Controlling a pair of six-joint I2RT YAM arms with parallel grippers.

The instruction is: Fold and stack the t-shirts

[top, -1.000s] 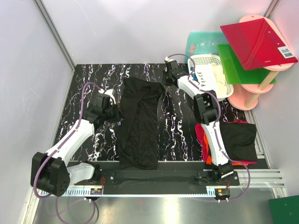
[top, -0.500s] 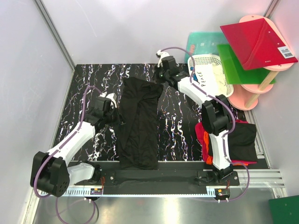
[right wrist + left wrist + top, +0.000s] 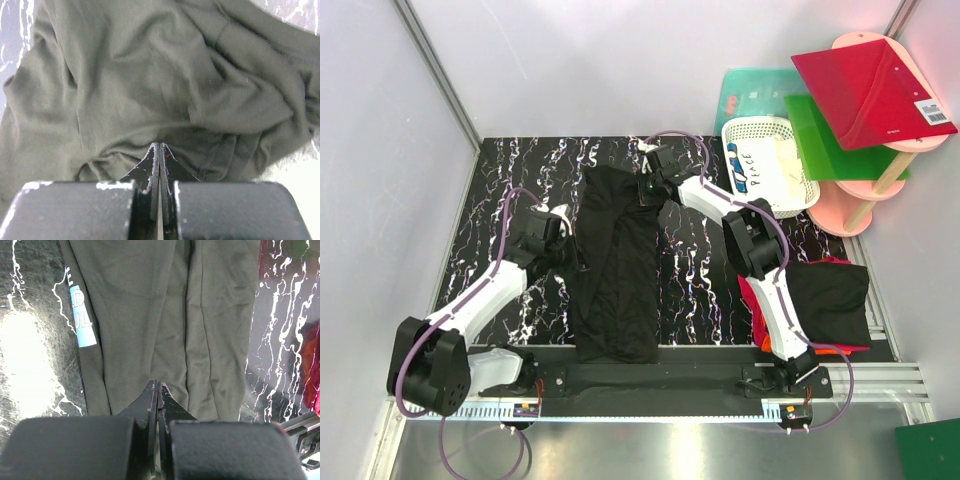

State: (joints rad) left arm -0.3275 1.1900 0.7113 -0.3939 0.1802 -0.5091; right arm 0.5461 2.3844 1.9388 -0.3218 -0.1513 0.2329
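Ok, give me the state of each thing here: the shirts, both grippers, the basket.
black t-shirt: lying on the table, folded lengthwise into a long strip, far end rumpled.
stack of t-shirts: folded, black on top, red and orange beneath.
left gripper: shut, at the strip's left side.
right gripper: shut, at the strip's far end.
white basket: upright, cloth inside.

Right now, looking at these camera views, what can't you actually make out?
- Top view: the right arm covers part of the folded t-shirt stack; count unclear.
- Left wrist view: lettering on the black t-shirt is cut off by a fold.
- Wrist views: whether the shut left end effector or right end effector pinches cloth; fingertips hide contact.
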